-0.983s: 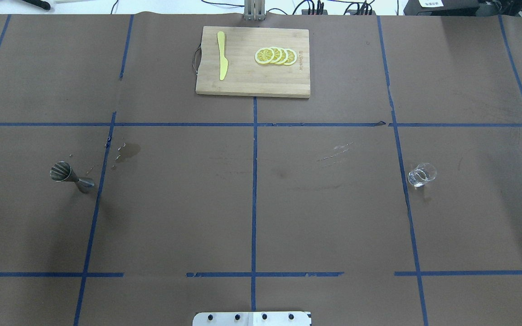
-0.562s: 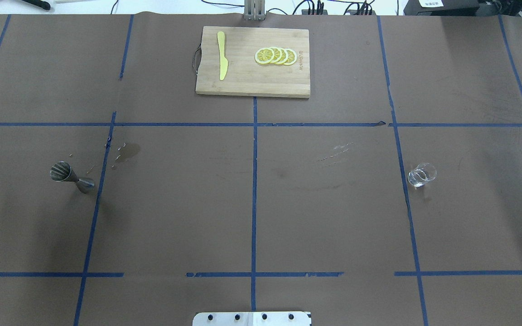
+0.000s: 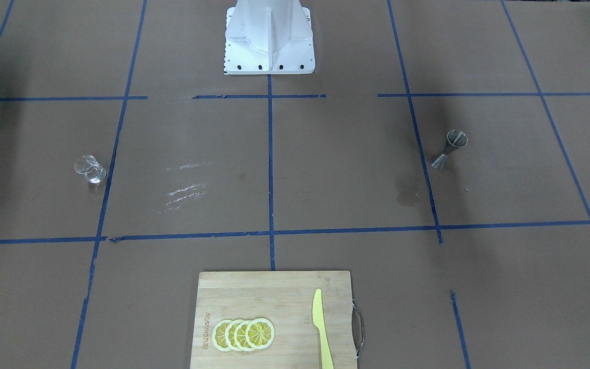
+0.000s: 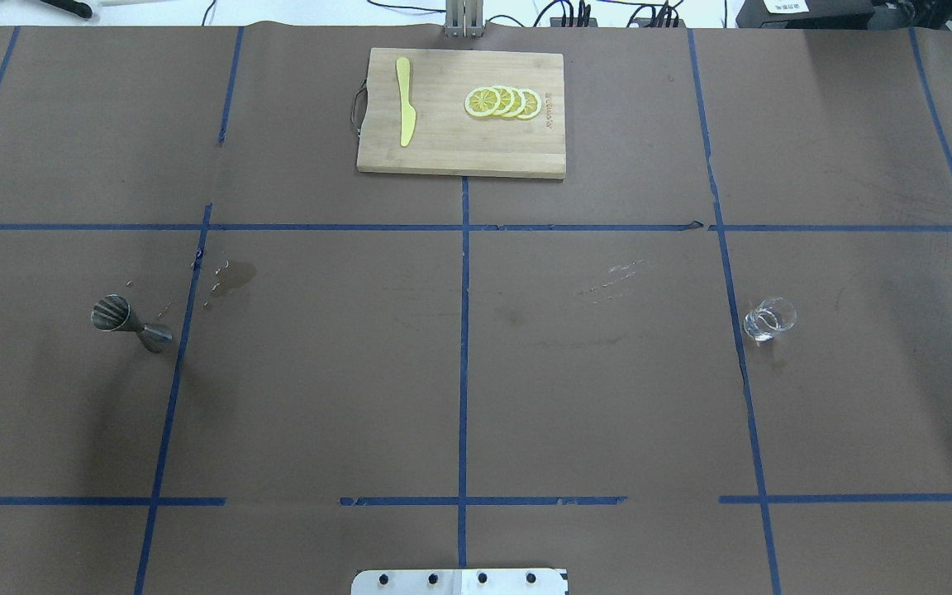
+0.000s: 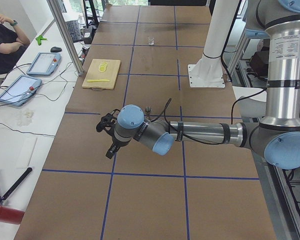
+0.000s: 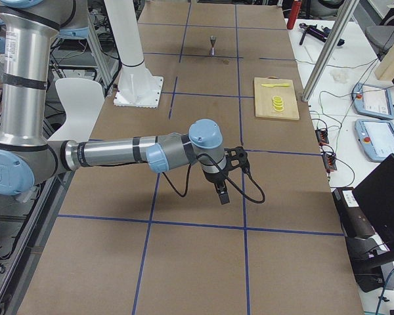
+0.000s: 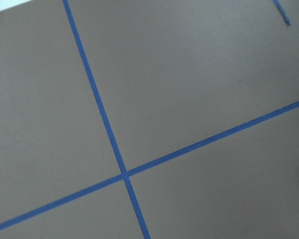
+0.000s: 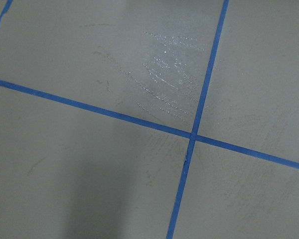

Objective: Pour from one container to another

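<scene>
The container, a small clear cup [image 4: 768, 319], stands upright on the brown paper at the table's right side; it also shows as the cup [image 3: 90, 169] in the front-facing view. The other vessel, a steel hourglass jigger [image 4: 130, 323], stands upright at the left side, seen again as the jigger [image 3: 449, 148]. Neither gripper touches them. The left gripper [image 5: 108, 145] hovers over the table's left end, and the right gripper [image 6: 222, 187] over the right end. They show only in the side views, and both are open. Both wrist views show only paper and blue tape.
A wooden cutting board [image 4: 443, 149] lies at the far middle with a yellow knife [image 4: 404, 111] and lemon slices [image 4: 502, 102] on it. A wet stain [image 4: 236, 277] marks the paper near the jigger. The robot's white base [image 3: 269, 46] stands at the near edge. A person sits beyond the table's far side [image 5: 5, 42].
</scene>
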Action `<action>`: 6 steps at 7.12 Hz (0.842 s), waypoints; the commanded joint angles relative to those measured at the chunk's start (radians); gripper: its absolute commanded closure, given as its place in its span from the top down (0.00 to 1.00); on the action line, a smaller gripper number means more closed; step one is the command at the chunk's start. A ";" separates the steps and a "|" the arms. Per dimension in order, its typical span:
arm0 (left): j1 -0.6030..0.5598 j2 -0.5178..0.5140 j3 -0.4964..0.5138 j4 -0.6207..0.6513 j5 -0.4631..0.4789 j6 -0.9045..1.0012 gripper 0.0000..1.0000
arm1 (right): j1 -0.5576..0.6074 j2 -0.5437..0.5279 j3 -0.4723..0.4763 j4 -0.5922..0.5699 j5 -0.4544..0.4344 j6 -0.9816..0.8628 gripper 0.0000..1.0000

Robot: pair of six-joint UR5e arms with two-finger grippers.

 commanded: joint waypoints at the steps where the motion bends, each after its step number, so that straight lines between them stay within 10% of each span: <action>1: 0.002 -0.011 0.043 -0.112 0.000 0.003 1.00 | 0.000 0.000 -0.003 0.000 0.000 -0.001 1.00; 6: 0.007 0.001 -0.006 -0.334 0.004 -0.111 1.00 | 0.000 0.030 0.007 0.005 0.003 0.050 1.00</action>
